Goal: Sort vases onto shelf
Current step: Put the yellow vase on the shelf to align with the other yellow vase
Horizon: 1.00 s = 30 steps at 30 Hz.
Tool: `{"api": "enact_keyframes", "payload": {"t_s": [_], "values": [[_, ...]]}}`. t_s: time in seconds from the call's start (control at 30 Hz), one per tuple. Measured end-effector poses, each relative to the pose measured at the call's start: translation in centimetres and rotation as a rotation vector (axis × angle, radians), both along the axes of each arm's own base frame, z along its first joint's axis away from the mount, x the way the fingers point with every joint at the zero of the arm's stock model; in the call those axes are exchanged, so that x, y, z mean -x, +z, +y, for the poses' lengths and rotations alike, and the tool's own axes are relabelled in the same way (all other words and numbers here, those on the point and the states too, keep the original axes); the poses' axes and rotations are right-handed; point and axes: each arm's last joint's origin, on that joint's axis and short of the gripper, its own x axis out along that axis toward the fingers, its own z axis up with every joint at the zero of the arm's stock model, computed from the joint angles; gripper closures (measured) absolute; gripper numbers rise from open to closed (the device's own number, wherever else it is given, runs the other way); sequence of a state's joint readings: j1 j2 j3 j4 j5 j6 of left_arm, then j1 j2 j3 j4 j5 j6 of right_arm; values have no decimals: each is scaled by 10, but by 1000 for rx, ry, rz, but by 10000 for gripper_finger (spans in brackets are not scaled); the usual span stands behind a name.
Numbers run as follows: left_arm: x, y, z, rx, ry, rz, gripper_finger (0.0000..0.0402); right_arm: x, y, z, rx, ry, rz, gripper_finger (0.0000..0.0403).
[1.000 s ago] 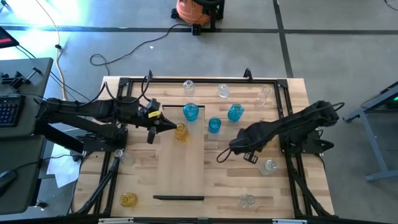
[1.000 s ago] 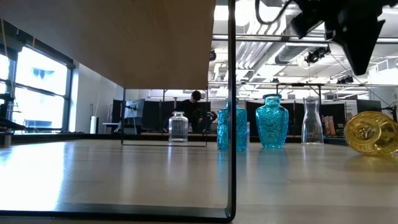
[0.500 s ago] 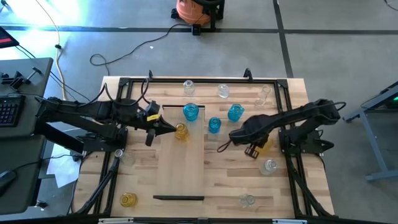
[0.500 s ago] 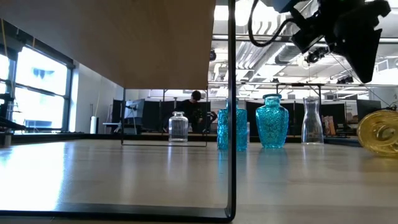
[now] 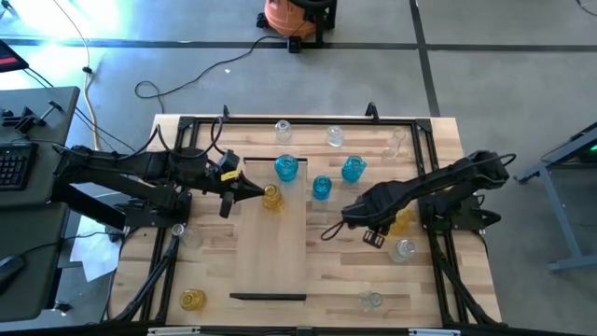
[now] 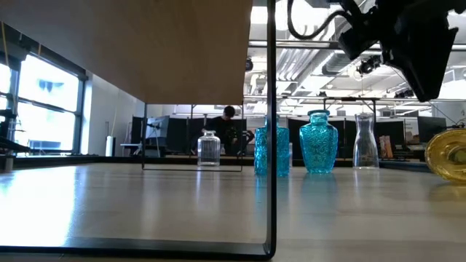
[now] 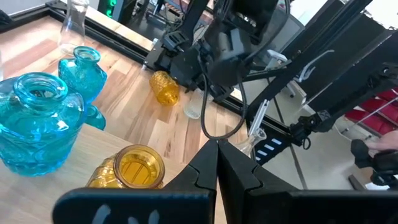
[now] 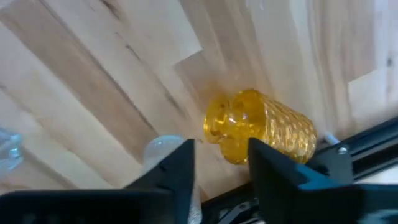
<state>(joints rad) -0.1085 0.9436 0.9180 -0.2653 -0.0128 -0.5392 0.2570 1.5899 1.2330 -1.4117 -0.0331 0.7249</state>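
The right pincer is held with fingers parted and empty above a yellow vase lying on its side on the surface. The left pincer is closed beside another yellow vase standing on the shelf

The left arm reaches in from the table's left side, its gripper with fingers pressed together (tips meeting in the wrist view). The right arm stretches in from the right, bent low, its gripper with fingers parted, nothing between them.
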Motion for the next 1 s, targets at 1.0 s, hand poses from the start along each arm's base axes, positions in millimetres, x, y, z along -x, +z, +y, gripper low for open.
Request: {"api": "enact_keyframes", "payload": {"t_s": [1.0], "values": [[0,0,1,78,50,7,402,-21,-74,38,235,148,213,210]]}}
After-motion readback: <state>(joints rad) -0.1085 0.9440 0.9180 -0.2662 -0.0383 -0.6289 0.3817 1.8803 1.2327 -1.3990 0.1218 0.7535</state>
